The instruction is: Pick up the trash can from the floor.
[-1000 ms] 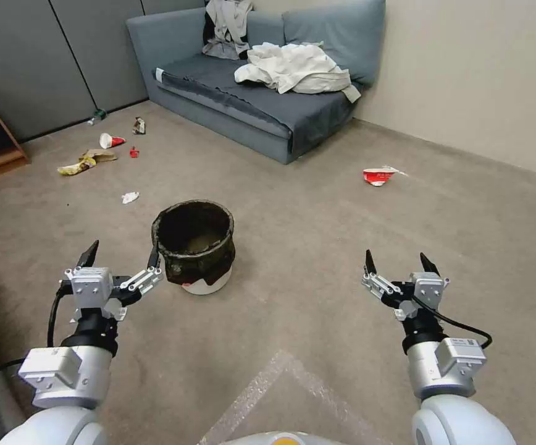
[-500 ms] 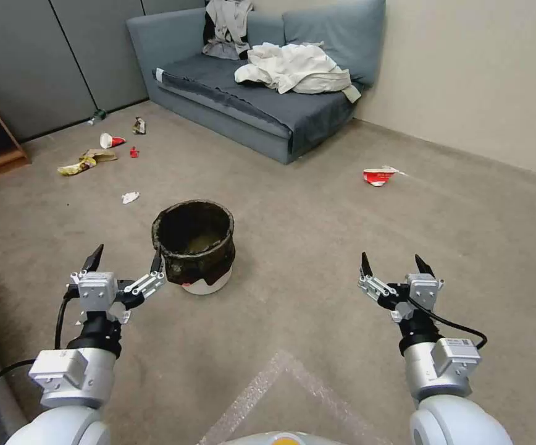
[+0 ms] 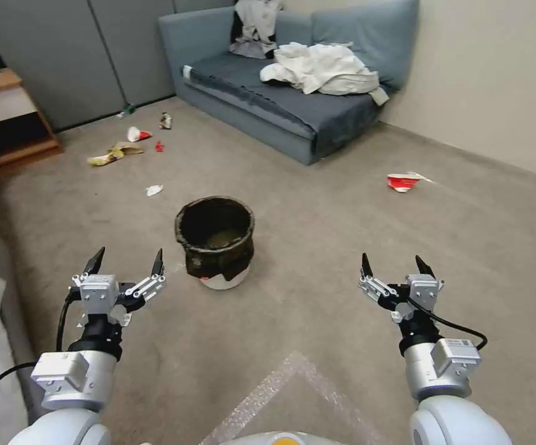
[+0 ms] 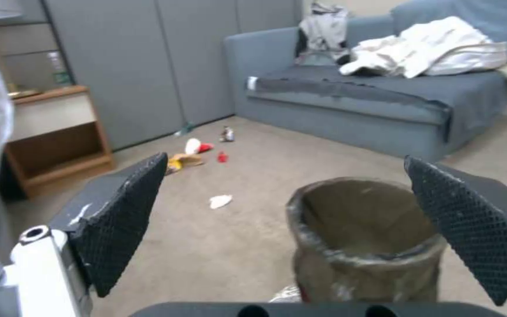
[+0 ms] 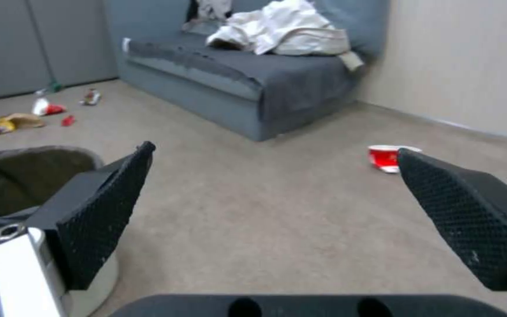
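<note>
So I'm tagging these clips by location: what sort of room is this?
Probably a mock living room or lounge: a grey-blue sofa heaped with crumpled clothes, carpeted floor strewn with litter such as a red paper cup, and a wooden side cabinet against grey panel walls.

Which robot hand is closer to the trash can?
Left. The left gripper hangs open just beside the trash can, not touching it. The right gripper, also open, is much farther off on the can's other side.
</note>
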You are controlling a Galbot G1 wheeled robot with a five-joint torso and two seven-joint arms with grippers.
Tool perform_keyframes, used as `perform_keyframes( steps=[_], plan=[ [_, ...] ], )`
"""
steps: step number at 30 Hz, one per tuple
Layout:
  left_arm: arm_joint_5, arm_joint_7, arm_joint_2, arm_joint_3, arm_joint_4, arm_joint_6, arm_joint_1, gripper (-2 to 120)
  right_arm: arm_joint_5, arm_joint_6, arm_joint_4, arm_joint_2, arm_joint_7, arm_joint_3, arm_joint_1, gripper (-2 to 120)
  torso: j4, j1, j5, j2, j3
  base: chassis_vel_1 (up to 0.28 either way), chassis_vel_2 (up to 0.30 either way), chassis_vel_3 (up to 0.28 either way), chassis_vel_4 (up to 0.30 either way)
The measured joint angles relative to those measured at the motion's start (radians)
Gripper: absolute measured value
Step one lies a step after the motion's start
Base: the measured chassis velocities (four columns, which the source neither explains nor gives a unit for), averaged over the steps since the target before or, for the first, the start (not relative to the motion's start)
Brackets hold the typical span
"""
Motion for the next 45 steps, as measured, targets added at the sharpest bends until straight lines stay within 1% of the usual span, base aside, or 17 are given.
perform_keyframes(
  steps=[6, 10, 17, 22, 27, 45],
  plan=[
    [-0.001, 0.004, -0.001, -0.001, 0.005, -0.010, -0.004, 100, -0.002, 0.001, -0.002, 0.001, 0.000, 0.000, 0.002, 100, -0.0001, 0.000, 0.0000, 0.000, 0.000, 0.079, 0.073, 0.077, 0.076],
    [-0.002, 0.001, -0.002, 0.001, 0.010, -0.030, -0.009, 100, -0.002, -0.001, -0.007, 0.001, 0.003, 0.003, 0.004, 100, 0.0001, 0.000, 0.0000, 0.000, 0.000, 0.056, 0.050, 0.068, 0.060],
    [-0.003, -0.003, -0.002, -0.003, 0.014, -0.034, -0.011, 100, -0.002, -0.002, -0.013, 0.001, 0.004, 0.004, 0.006, 100, -0.0003, 0.000, 0.0000, 0.000, 0.000, 0.008, 0.010, 0.017, 0.010],
    [-0.005, -0.010, -0.001, -0.007, 0.016, -0.034, -0.014, 100, -0.002, -0.002, -0.018, 0.001, 0.004, 0.003, 0.007, 100, -0.0001, 0.000, 0.0000, 0.000, 0.000, 0.000, 0.000, 0.000, 0.000],
    [-0.005, -0.022, -0.001, -0.004, 0.018, -0.031, -0.016, 100, -0.002, -0.002, -0.019, 0.001, 0.004, 0.003, 0.007, 100, -0.0001, 0.000, 0.0000, 0.000, 0.000, -0.078, 0.066, 0.066, -0.081],
    [-0.008, -0.025, 0.001, -0.005, 0.026, -0.028, -0.022, 100, -0.005, -0.002, -0.024, 0.001, 0.004, -0.001, 0.007, 100, 0.0000, 0.000, 0.0000, 0.000, 0.000, -0.116, 0.105, 0.120, -0.114]
  ],
)
